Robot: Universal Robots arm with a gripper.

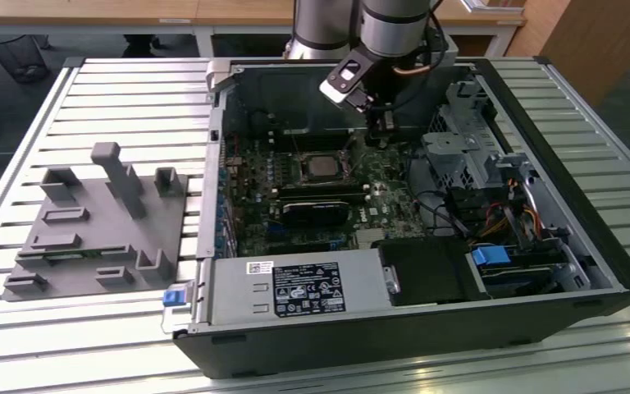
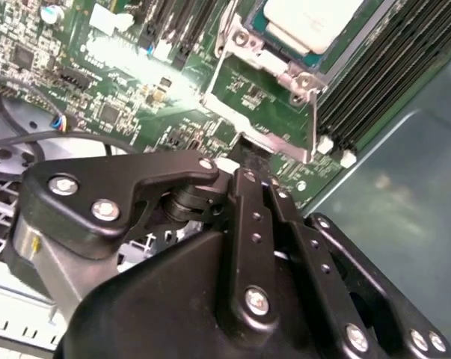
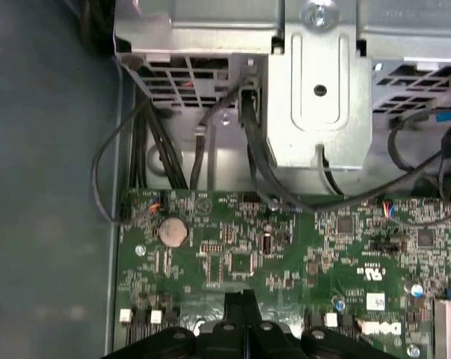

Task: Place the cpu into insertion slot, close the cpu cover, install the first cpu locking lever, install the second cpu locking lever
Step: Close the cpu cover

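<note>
**A:** How does the arm stand?

**B:** Nearly upright. In the exterior view it enters at twelve o'clock and reaches into the open computer case [image 1: 577, 205] on the slatted worktop [image 1: 129, 90]. The gripper [image 1: 376, 138] points down, low over the green circuit board [image 1: 397, 201]. It is just beside the cpu [image 1: 321, 167], at about two o'clock from it.

**A:** And the jaws?

**B:** Clenched, tips together. In the first wrist view a thin seam runs between them at the gripper [image 3: 241, 299], with nothing visible in the grip.

**A:** Where is the chip?

**B:** Seated in the insertion slot [image 1: 293, 164], near the middle of the case. In the second wrist view the cpu [image 2: 307, 19] lies flat with the cpu cover [image 2: 234, 45] framing it. The gripper [image 2: 249, 155] sits at the edge of the socket's metal bracket. I cannot tell whether it is touching or just clear.

**A:** Anything hidden?

**B:** The picture edge cuts off the cpu there, and the gripper's black body covers much of the board. I cannot make out the locking levers. A grey fixture [image 1: 96, 222] lies at nine o'clock from the case, apart from it.
</note>
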